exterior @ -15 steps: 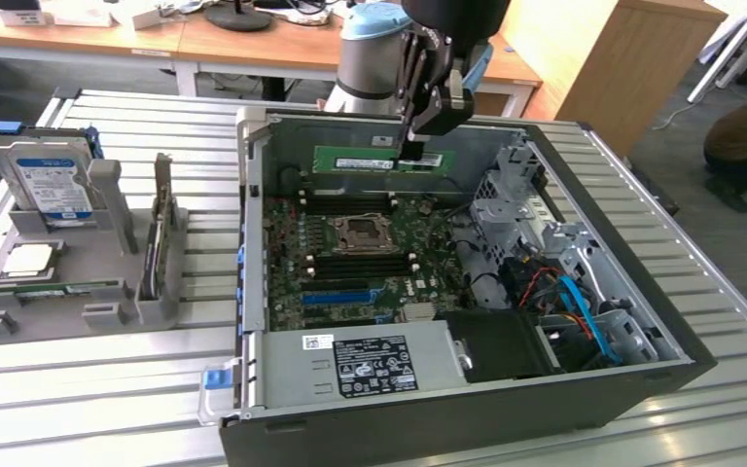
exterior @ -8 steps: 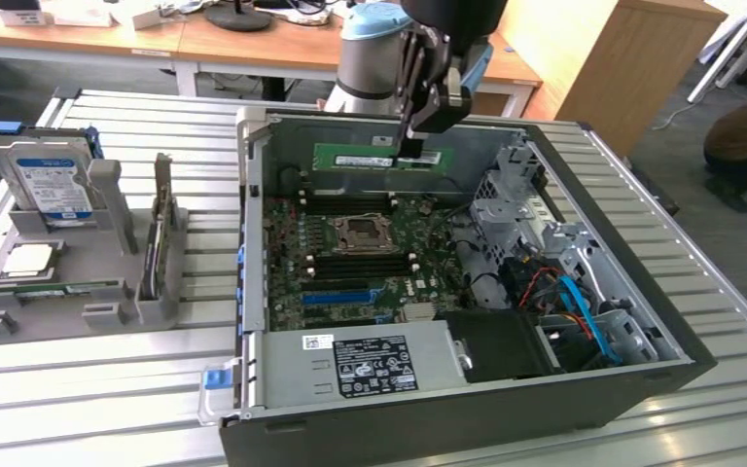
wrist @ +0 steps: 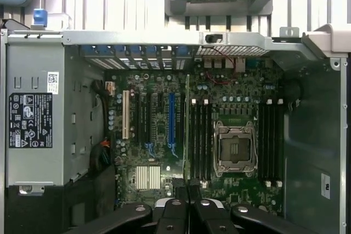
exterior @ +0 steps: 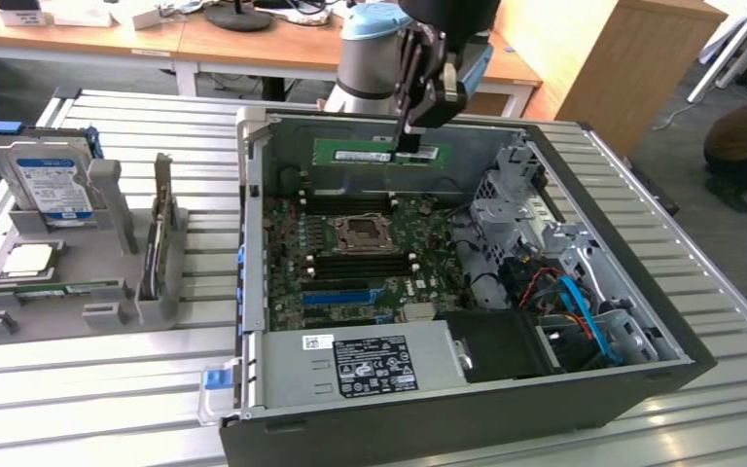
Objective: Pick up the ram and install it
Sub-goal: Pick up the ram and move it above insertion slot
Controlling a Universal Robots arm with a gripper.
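Ram (in gripper) over open case

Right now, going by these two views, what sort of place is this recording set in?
Probably a robotics lab set up for computer assembly: an open computer tower lies on a slatted metal table, a gray fixture beside it holds spare parts, and the gripper holds the ram over it.
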